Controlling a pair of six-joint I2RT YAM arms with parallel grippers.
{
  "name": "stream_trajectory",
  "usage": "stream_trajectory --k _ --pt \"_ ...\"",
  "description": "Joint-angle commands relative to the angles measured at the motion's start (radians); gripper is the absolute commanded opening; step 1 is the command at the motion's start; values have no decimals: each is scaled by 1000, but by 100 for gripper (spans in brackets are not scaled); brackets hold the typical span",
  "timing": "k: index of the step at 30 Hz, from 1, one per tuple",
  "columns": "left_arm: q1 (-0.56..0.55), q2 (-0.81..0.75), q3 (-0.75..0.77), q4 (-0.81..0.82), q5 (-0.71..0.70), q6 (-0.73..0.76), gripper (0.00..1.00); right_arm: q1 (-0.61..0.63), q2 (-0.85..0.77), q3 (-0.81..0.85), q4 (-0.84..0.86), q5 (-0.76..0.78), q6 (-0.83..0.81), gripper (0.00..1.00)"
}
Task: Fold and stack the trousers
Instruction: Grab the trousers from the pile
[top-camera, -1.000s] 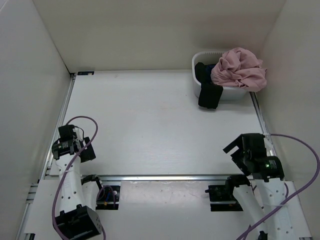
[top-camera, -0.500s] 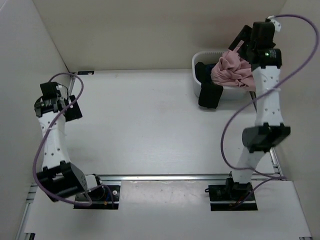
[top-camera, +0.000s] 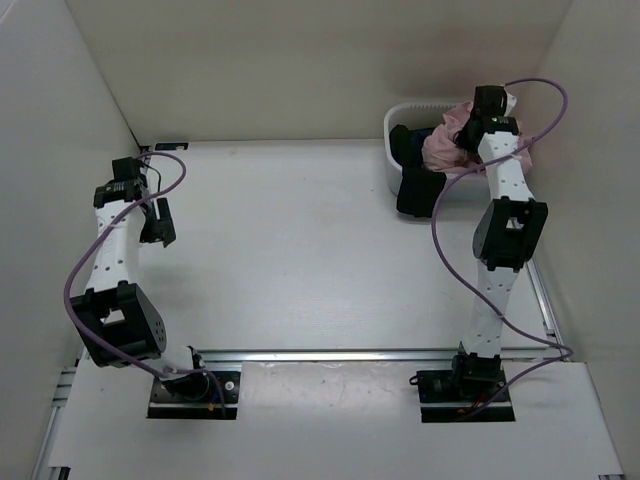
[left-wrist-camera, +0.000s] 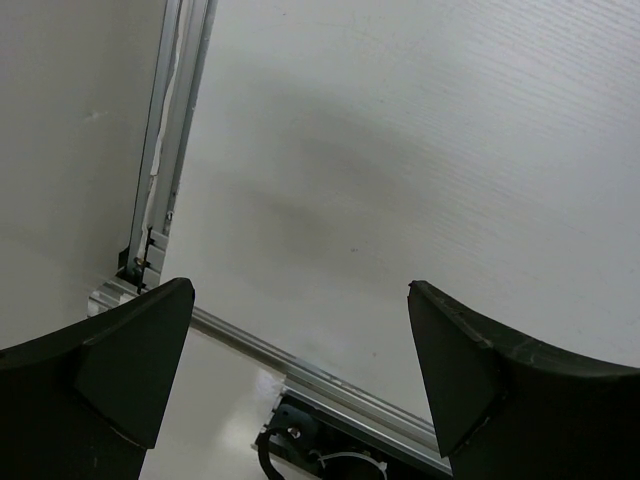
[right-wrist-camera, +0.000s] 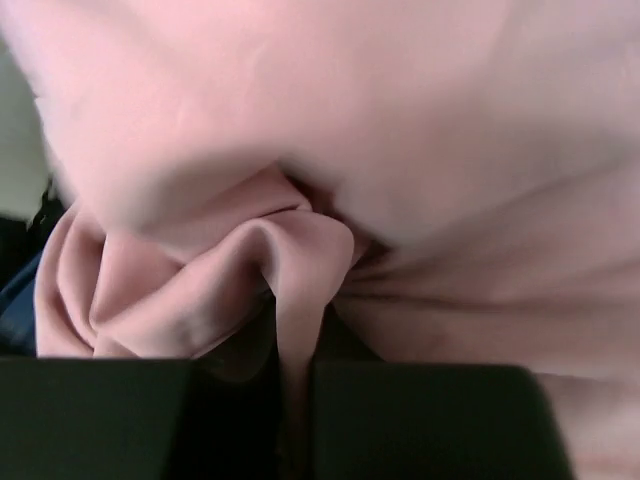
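Table (top-camera: 300, 250), bin (top-camera: 415, 106) at 1 o'clock: R claw (right-wrist-camera: 295, 375) pinches trousers (right-wrist-camera: 400, 120) fold, prob. to lift out; L claw (left-wrist-camera: 300, 340) gapes idle.

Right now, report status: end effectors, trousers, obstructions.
Left end effector open over table. Right end effector shut on a fold of the trousers in the basket. Black cloth draped over basket's rim.

White basket (top-camera: 412, 106) far right corner; black cloth (top-camera: 420, 192) draped over rim.

Overhead wide view; wrist views close
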Motion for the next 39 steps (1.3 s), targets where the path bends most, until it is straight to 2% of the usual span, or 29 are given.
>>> stream_trajectory --k 1,4,6,9,12,15,17,20,21,23,24,25,27,29,31,32,35,37,39 --pt "1 -88 -17 4 10 -1 100 47 -248 -73 67 64 -38 0" --pt "1 -151 -65 38 39 -1 100 142 -408 -129 89 27 -114 0" --pt "1 -181 -91 49 60 -1 100 280 -521 -147 98 36 -189 0" --pt "1 -211 -100 61 106 -1 100 486 -665 -196 180 47 -202 0" --pt "13 -221 -91 61 146 -1 100 671 -782 -290 349 -27 -84 0" --pt "34 -221 -47 51 159 -1 100 754 -839 -388 481 -36 60 0" --pt "34 -208 -9 51 139 -1 100 767 -859 -452 498 -12 134 0" --pt "34 -187 53 32 139 -1 100 767 -868 -651 404 76 292 1" --pt "34 -175 65 32 139 -1 100 767 -868 -700 382 91 319 8" --pt "34 -164 87 14 139 -1 100 767 -868 -799 334 81 422 29" --pt "34 -164 96 14 139 -1 100 755 -868 -901 334 59 422 69" --pt "34 -155 96 14 129 -1 100 744 -868 -938 307 36 457 83" --pt "34 -155 72 14 120 -1 100 707 -859 -1015 187 36 470 95" --pt "34 -167 23 14 129 -1 100 661 -859 -1055 100 57 484 99" --pt "34 -176 -19 14 143 -1 100 661 -885 -1087 99 88 406 99" --pt "25 -176 -57 14 143 -1 100 684 -885 -1087 89 109 287 99" --pt "16 -176 -94 14 171 -1 100 780 -862 -1006 32 159 69 99" --pt "-8 -167 -103 14 200 -1 100 822 -813 -968 -35 125 16 99" --pt "-38 -158 -90 14 234 -1 100 853 -787 -968 -36 -11 -5 99"
